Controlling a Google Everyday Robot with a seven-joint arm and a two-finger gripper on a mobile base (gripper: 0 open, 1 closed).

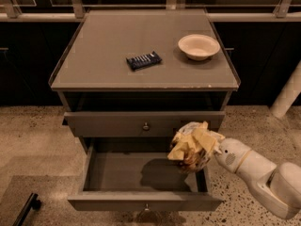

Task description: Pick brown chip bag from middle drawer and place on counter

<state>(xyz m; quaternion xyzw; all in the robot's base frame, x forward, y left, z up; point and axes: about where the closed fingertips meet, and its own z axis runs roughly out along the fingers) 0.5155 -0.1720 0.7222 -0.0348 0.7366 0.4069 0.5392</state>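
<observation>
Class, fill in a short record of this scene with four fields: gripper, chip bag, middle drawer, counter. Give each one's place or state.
gripper: low at the right, shut on the chip bag
chip bag: held in the air above the right side of the middle drawer
middle drawer: pulled out
counter: holds a white bowl and a dark-blue packet, set apart
</observation>
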